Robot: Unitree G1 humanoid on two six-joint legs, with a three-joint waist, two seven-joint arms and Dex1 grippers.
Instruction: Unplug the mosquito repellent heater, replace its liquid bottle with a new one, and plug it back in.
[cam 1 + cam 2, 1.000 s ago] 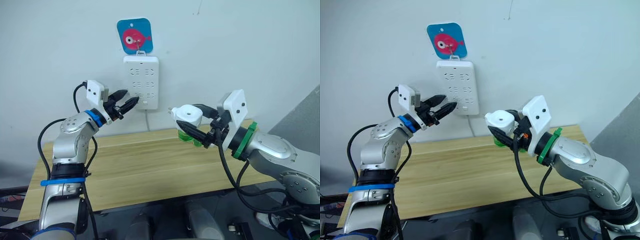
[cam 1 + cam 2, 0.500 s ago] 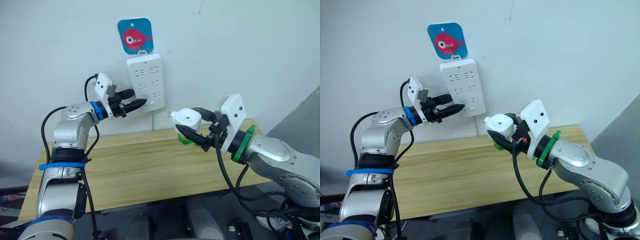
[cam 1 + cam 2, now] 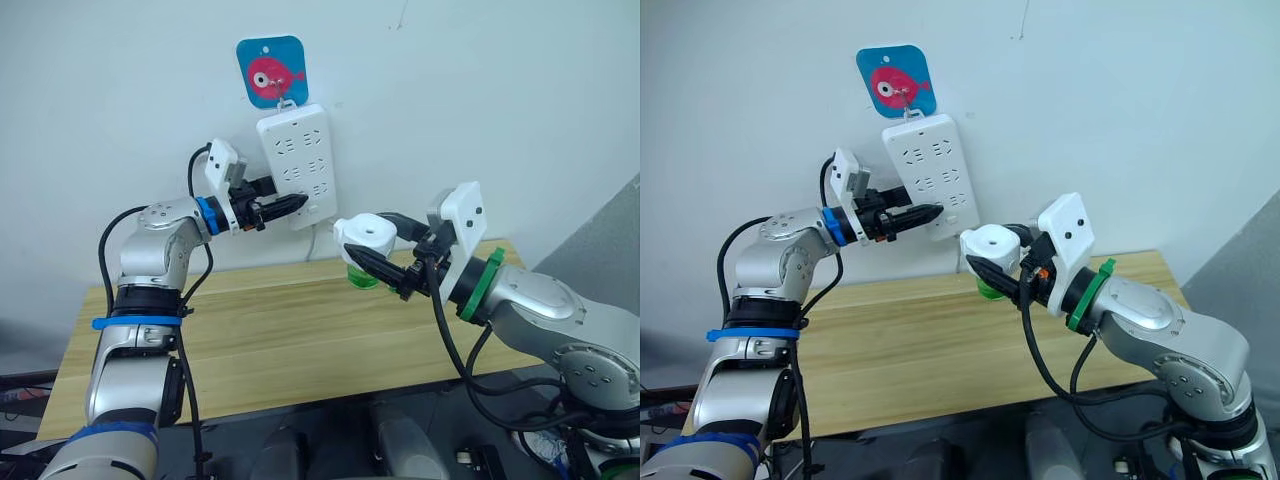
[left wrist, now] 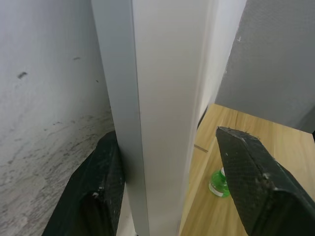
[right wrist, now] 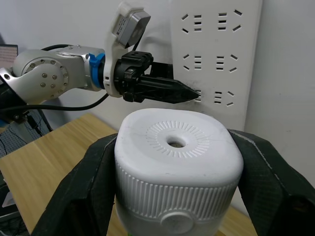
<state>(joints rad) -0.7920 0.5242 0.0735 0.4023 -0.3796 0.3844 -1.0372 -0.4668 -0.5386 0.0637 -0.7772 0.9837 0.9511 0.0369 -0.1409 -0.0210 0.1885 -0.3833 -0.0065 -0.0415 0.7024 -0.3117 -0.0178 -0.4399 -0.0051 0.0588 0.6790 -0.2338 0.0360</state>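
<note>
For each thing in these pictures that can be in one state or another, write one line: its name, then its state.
mosquito repellent heater: unplugged, held in the air, green bottle fitted below.
right gripper: shut on the heater.
left gripper: fingers either side of the power strip's left edge.
power strip: hanging on the wall, tilted, sockets empty.
green bottle with white cap: standing on the table, capped.

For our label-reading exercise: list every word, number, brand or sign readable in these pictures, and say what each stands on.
No readable text anywhere.
Blue wall hook: a pink fish picture, no words.
Power strip: socket holes, no legible markings.
Mosquito repellent heater: plain ribbed white plastic, no brand visible.
</note>
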